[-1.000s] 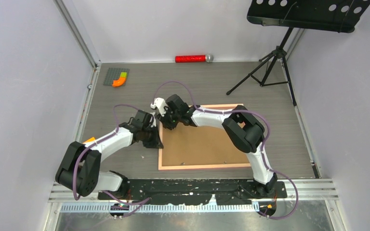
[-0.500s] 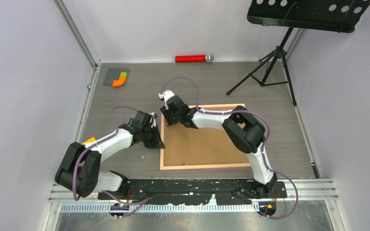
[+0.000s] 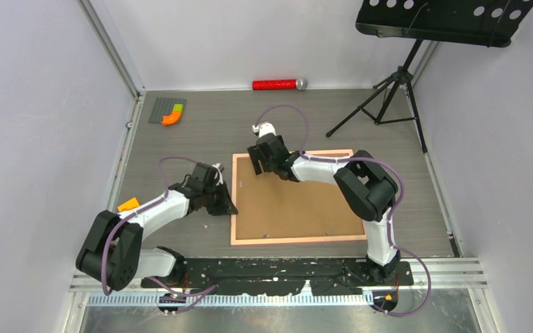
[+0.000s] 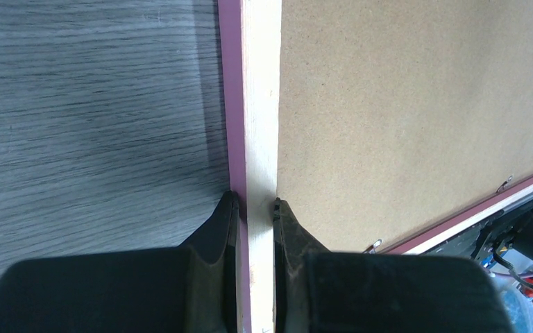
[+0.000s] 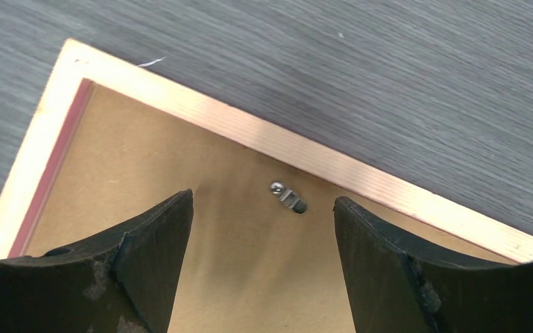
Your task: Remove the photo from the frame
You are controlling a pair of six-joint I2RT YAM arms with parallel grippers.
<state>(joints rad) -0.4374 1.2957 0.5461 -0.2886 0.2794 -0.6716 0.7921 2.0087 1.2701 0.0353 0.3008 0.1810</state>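
Note:
The frame [image 3: 298, 240] lies face down mid-table, its pale pink-tan rim around the brown backing board [image 3: 298, 205]. The photo is hidden beneath the board. My left gripper [image 3: 229, 202] is shut on the frame's left rim; in the left wrist view its fingers [image 4: 225, 215] pinch the pale rim [image 4: 260, 104] from both sides. My right gripper [image 3: 260, 163] hovers open over the board near the far left corner. The right wrist view shows a small metal clip [image 5: 288, 196] between its spread fingertips [image 5: 180, 208], just inside the far rim [image 5: 305, 149].
A red cylinder with a silver cap [image 3: 275, 84] lies by the back wall. A grey plate with an orange piece [image 3: 167, 111] sits far left. A music stand's tripod [image 3: 388, 97] stands far right. More clips [image 4: 371, 244] sit along the near rim.
My right gripper has opened and moved right from the frame's far left corner along the far rim. The frame has shifted slightly to the right. The left gripper stays clamped.

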